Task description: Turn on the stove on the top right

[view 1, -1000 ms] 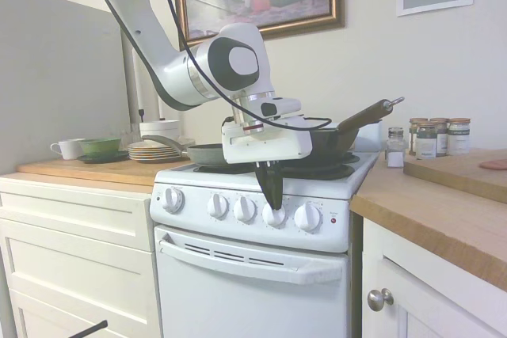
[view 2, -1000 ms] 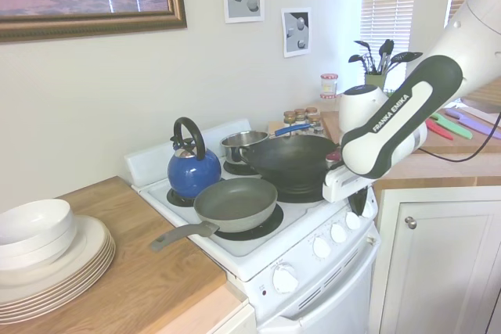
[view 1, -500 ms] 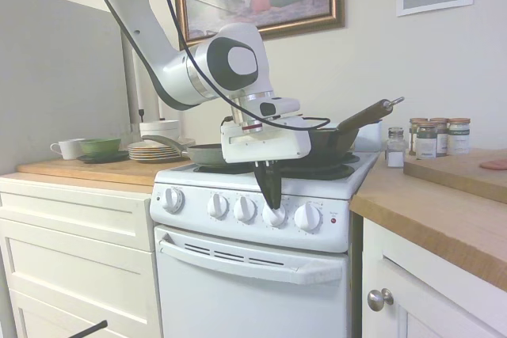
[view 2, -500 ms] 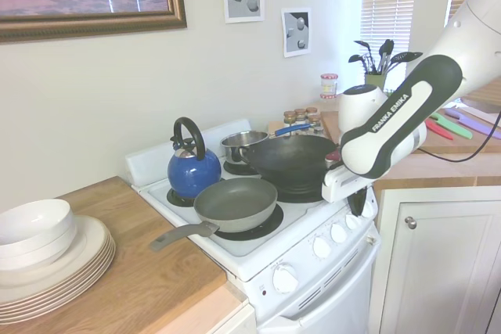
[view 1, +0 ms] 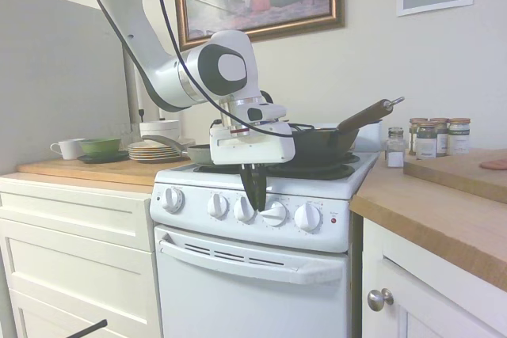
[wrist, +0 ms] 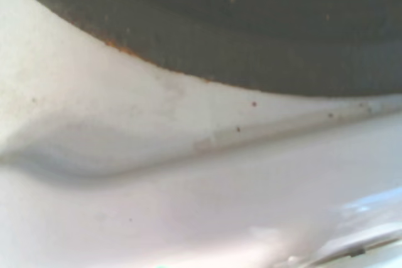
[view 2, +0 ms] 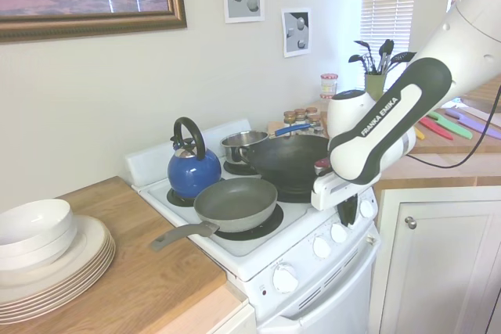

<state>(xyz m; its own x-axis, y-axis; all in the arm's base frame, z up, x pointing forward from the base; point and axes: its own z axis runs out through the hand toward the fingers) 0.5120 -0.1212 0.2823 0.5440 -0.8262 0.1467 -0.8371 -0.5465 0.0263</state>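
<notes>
gripper (view 1: pixel 254 201) centre frame, pointing down before the middle knob (view 1: pixel 244 208) | fingers close together, holding nothing | second stove knob from the right turned

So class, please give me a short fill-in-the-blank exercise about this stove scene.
1. The kettle on the stove is coloured ____.
2. The stove's front panel carries ____ round white knobs.
3. The gripper hangs in front of the knobs, pointing ____.
4. The plates carry a stack of white ____.

Missing words: blue; five; down; bowls
</notes>
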